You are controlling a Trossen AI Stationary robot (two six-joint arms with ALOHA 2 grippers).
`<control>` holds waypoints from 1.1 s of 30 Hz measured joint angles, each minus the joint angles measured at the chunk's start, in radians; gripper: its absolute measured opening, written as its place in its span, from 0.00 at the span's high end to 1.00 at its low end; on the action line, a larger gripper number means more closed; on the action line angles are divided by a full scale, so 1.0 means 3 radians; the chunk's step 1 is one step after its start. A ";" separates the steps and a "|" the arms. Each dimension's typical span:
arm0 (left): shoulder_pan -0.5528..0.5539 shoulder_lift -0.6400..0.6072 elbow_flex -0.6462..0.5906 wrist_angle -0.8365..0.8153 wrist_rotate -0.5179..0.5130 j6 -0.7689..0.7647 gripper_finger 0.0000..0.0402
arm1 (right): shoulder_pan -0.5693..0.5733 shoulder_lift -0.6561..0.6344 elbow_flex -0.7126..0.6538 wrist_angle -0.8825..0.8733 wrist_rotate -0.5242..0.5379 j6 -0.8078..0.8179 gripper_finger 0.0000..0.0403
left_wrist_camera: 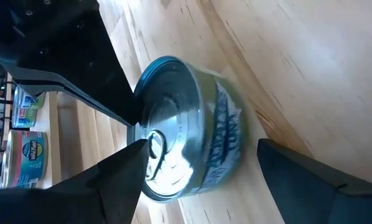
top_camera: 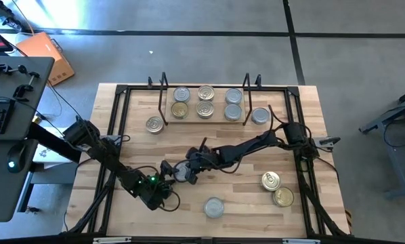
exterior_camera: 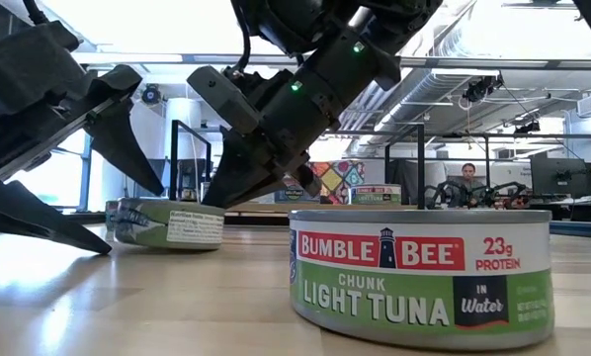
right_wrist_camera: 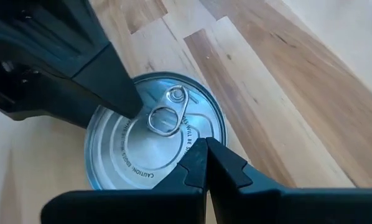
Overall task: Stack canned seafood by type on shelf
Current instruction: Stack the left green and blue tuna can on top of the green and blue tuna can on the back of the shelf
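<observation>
A squat silver-topped tin (right_wrist_camera: 153,146) with a ring pull and a blue-printed side sits on the wooden desk (top_camera: 243,196) near its front middle, between the wide-spread fingers of the left gripper (left_wrist_camera: 195,174), which seem not to touch it. The right gripper (right_wrist_camera: 206,163), fingers shut and empty, rests its tips at the lid's edge. Six tins fill the shelf (top_camera: 204,119) at the back; an office lies beyond.
</observation>
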 joint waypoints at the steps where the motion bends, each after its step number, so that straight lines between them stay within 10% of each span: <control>1: 0.0000 0.0001 0.0000 0.0000 -0.0016 0.0000 0.26 | -0.0001 -0.0001 0.0001 -0.0031 0.0015 0.0021 1.00; 33: 0.0000 0.0001 0.0000 0.0005 -0.0168 0.0003 0.26 | -0.0020 -0.0026 -0.0014 0.0312 0.0141 -0.0113 1.00</control>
